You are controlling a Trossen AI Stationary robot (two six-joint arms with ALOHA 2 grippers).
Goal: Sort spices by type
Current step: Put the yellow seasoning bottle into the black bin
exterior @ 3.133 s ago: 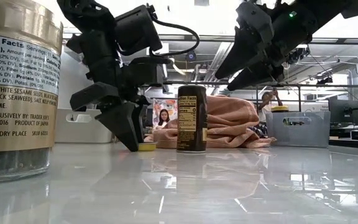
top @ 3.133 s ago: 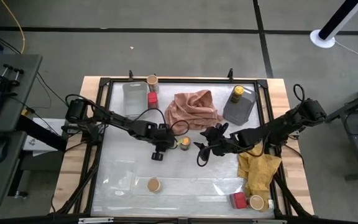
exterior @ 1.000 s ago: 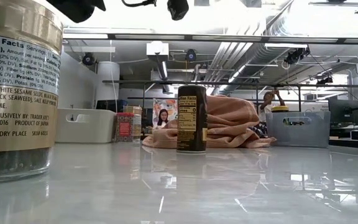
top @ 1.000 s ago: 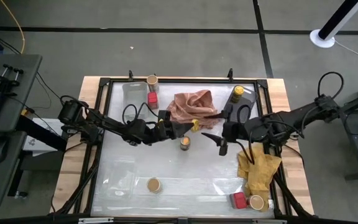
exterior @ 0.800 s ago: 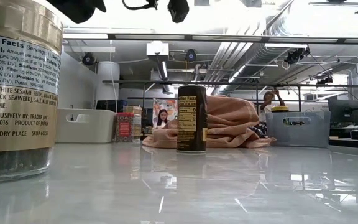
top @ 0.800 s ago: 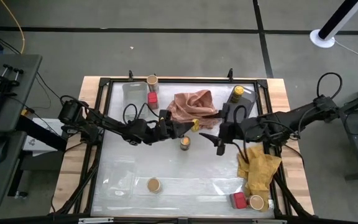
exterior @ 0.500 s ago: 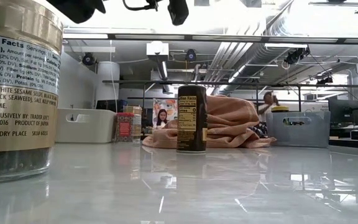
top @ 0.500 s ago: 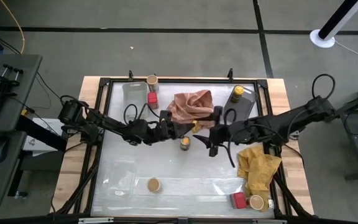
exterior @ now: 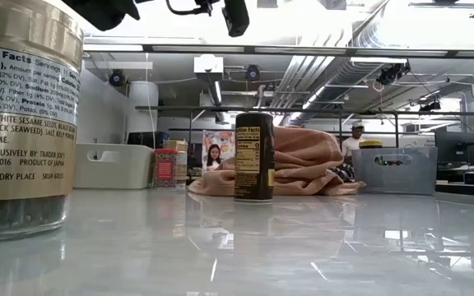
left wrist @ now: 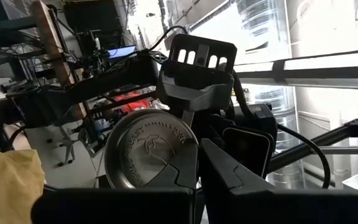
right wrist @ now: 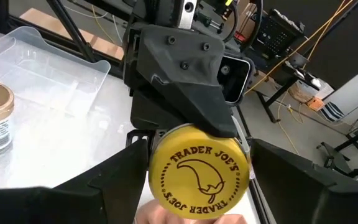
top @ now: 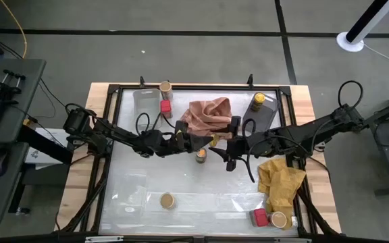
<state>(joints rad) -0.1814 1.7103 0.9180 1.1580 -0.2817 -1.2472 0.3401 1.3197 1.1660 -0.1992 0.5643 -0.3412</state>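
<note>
- Left gripper point(top: 204, 141), above mid-bench: its fingers are clamped on the rim of a loose yellow lid, held on edge in the air with the top facing 3 o'clock and the metal underside point(left wrist: 151, 149) facing the left wrist.
- Right gripper point(top: 225, 150), just at 3 o'clock of that lid: its fingers point(right wrist: 104, 180) stand wide apart either side of the lid, not touching it as far as I can tell.
- This looks like a hand-over from left to right.
- Risk: if the left lets go before the right has closed, the lid drops onto the bench, probably striking the jar point(top: 200, 155) standing just below.
- Risk: the right closing on the smooth lid may slip or twist it.
- Risk: the two wrists are very close; a small misjudged advance could knock them together.
- Other spices: tan-lid jars at 12 point(top: 165, 88), 7 point(top: 167, 200) and 5 o'clock point(top: 279, 219); red boxes at 11 point(top: 165, 106) and 5 o'clock point(top: 260, 217).
</note>
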